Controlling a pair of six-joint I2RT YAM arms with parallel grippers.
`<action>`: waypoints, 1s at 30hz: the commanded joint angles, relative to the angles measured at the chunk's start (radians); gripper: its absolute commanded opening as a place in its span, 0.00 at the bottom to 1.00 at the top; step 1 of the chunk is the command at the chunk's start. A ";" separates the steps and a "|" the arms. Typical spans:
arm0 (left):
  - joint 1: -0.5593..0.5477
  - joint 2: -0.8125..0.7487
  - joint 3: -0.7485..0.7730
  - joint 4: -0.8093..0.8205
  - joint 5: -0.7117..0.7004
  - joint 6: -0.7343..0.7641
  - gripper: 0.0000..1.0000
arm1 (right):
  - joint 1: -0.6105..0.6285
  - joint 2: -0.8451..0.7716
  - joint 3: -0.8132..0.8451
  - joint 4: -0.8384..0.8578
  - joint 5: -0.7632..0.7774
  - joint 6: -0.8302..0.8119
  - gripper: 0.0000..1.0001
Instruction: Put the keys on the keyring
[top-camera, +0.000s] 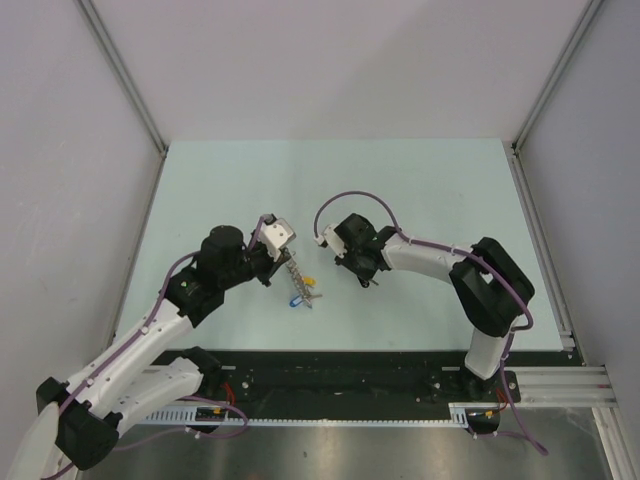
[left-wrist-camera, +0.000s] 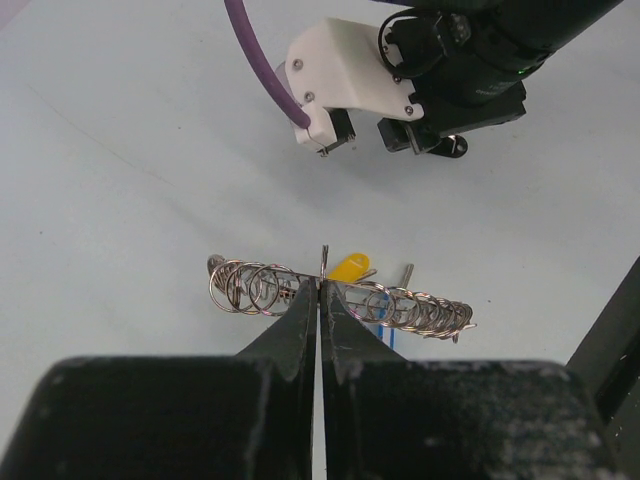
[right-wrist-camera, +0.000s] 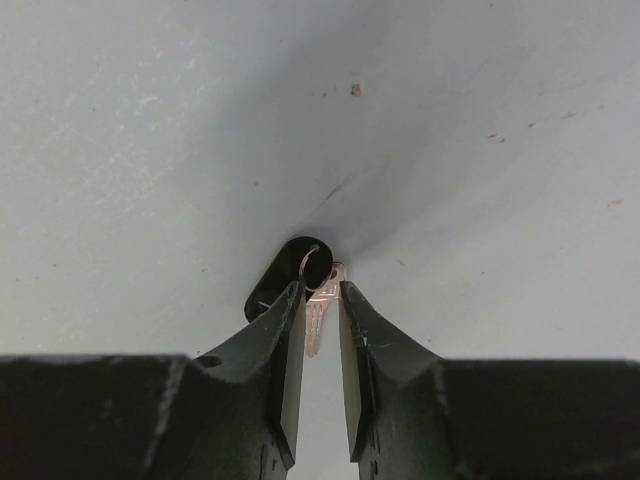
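A: Room and surface?
B: White walls (top-camera: 330, 60); pale table (top-camera: 420, 180), faintly scuffed.
A: Left gripper (left-wrist-camera: 320, 285)?
B: Clamped shut on the keyring (left-wrist-camera: 250, 288), mid-table; yellow key (left-wrist-camera: 350, 267) just beyond it.
A: Right gripper (right-wrist-camera: 320, 290)?
B: Jaws slightly apart, flanking the black key (right-wrist-camera: 290, 262); a gap shows beside its blade.

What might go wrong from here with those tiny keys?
Only the thin blade of the black key sits between the fingers of the right claw, so it may slip or twist when pinched. The left claw pinches the wire keyring at one narrow spot, so the ring may swivel. The yellow key beside it might get knocked.
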 joint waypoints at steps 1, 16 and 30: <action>0.010 -0.019 0.008 0.035 -0.007 0.019 0.00 | 0.010 0.031 0.061 -0.057 0.014 -0.044 0.24; 0.013 -0.018 0.007 0.037 0.000 0.019 0.00 | 0.015 0.109 0.117 -0.107 -0.024 -0.093 0.21; 0.013 -0.016 0.007 0.037 0.008 0.020 0.00 | 0.001 0.059 0.124 -0.128 -0.038 -0.090 0.00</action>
